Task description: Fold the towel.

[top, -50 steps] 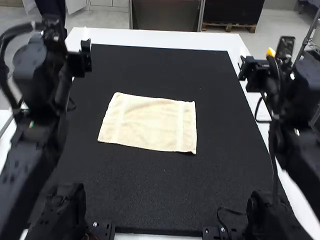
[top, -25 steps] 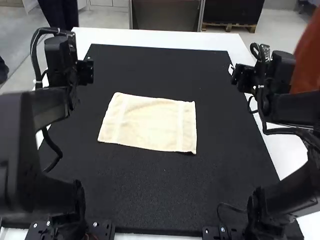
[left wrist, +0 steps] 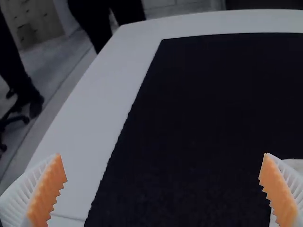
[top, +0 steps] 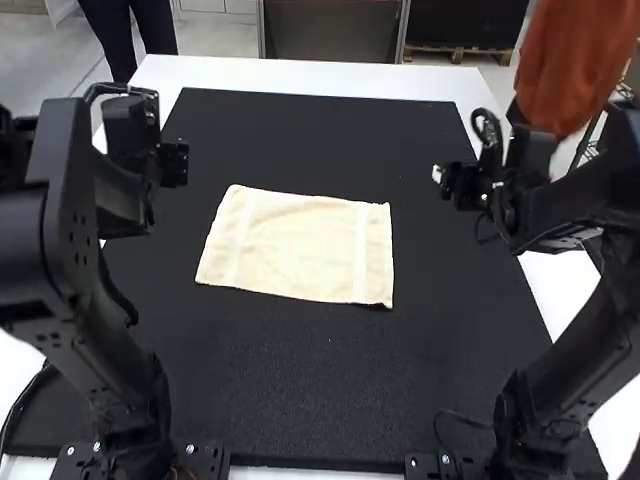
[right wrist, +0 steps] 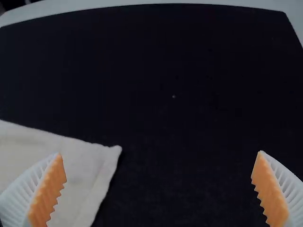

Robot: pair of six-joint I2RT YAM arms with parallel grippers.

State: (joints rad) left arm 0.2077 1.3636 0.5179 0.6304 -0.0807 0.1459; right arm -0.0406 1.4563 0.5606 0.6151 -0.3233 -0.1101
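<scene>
In the high view, a cream rectangular cloth towel [top: 300, 247] lies spread flat near the middle of a black textured mat [top: 300, 380] on a white table [top: 310, 74]. Its long axis runs left to right across the mat (slightly askew, its right end a touch nearer the arms), and a pale band crosses it near each short end. The left gripper [top: 174, 165] hovers beyond the towel's left end; the right gripper [top: 448, 185] hangs off to its right.

In the left wrist view, the left gripper [left wrist: 162, 154] holds its white ribbed fingers with orange pads [left wrist: 48, 189] wide apart, the mat seen between them and a sliver of the towel beside one finger.

In the right wrist view, the right gripper [right wrist: 161, 152] has its matching fingers [right wrist: 49, 189] spread wide, one overlapping the towel near a corner in this view.
</scene>
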